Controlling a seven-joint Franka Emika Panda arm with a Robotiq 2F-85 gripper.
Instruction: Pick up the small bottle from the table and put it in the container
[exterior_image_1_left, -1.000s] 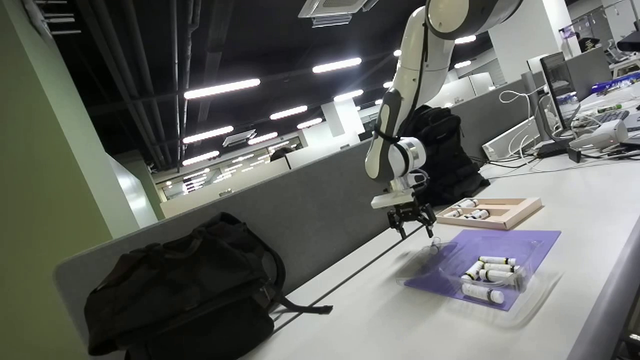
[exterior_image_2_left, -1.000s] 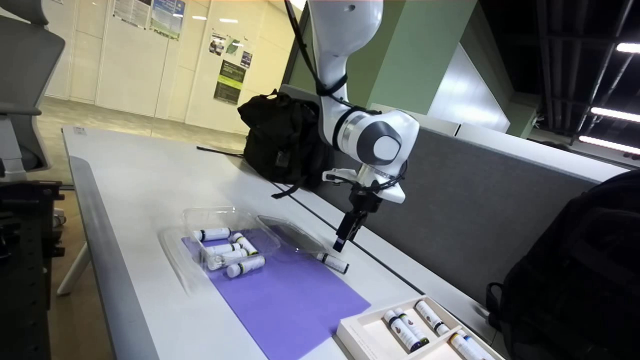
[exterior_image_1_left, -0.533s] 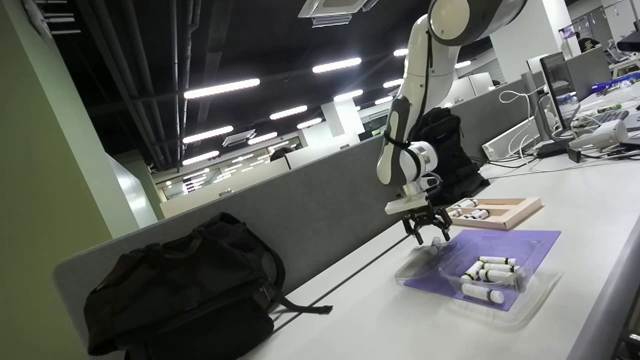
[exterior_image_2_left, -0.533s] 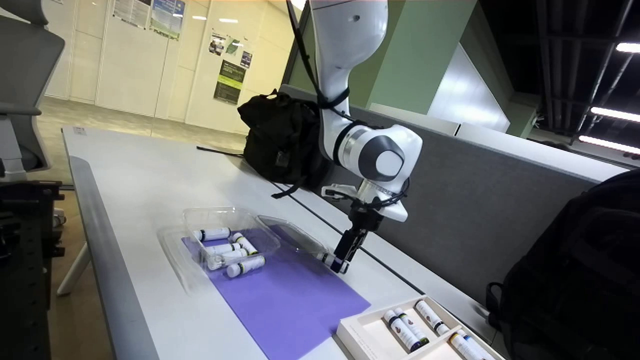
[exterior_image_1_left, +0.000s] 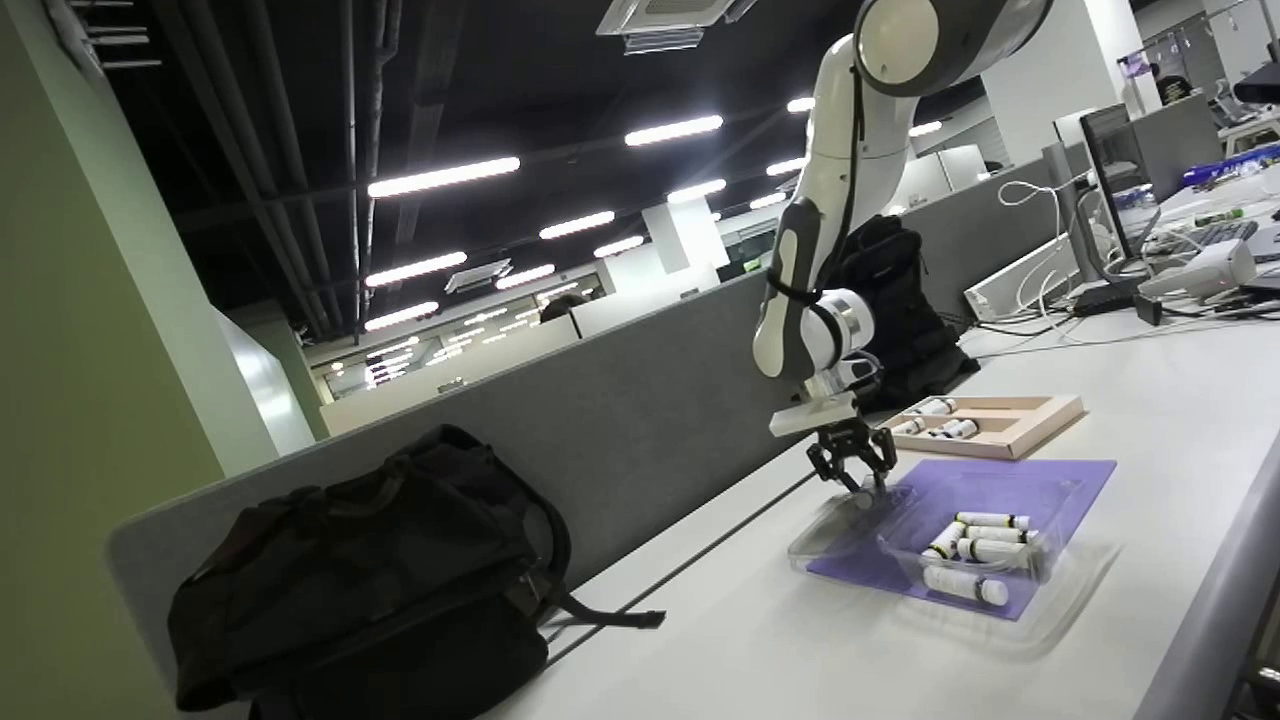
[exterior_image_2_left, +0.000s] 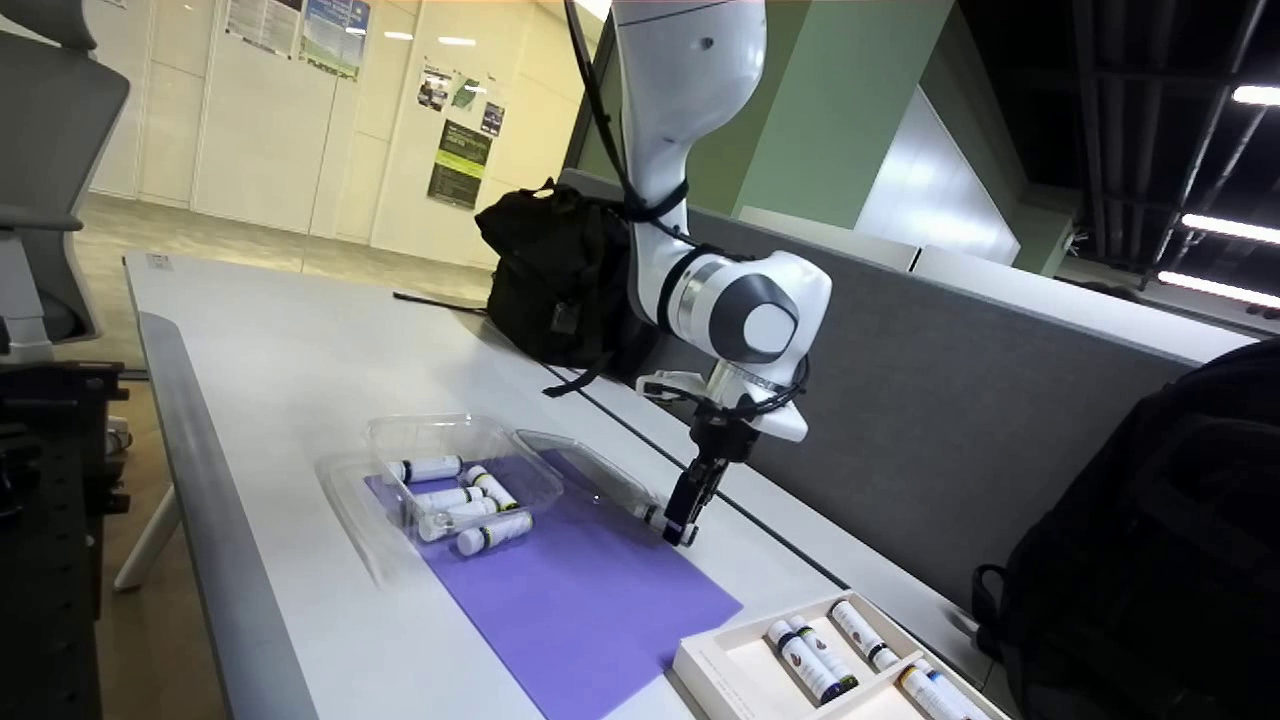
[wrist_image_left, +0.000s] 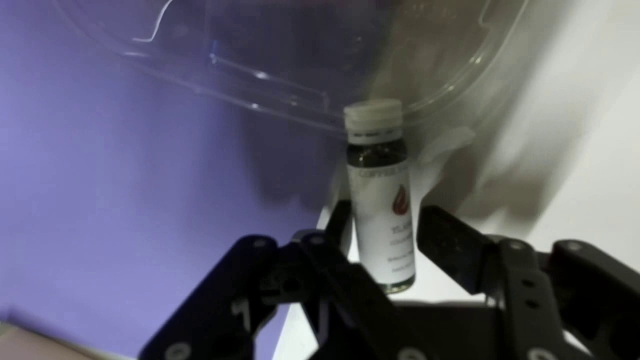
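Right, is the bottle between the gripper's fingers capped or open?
Capped: in the wrist view, the bottle has a white cap on its end.

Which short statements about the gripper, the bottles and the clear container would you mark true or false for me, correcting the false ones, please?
1. The gripper has a small bottle between its fingers. True.
2. That small bottle stands upright. False; it lies on its side.
3. A purple sheet lies partly under the clear container. True.
4. The clear container is empty. False; several labelled bottles lie inside it.
5. The pale box is divided inside. True.
6. The small bottle is capped in red. False; its cap is white.
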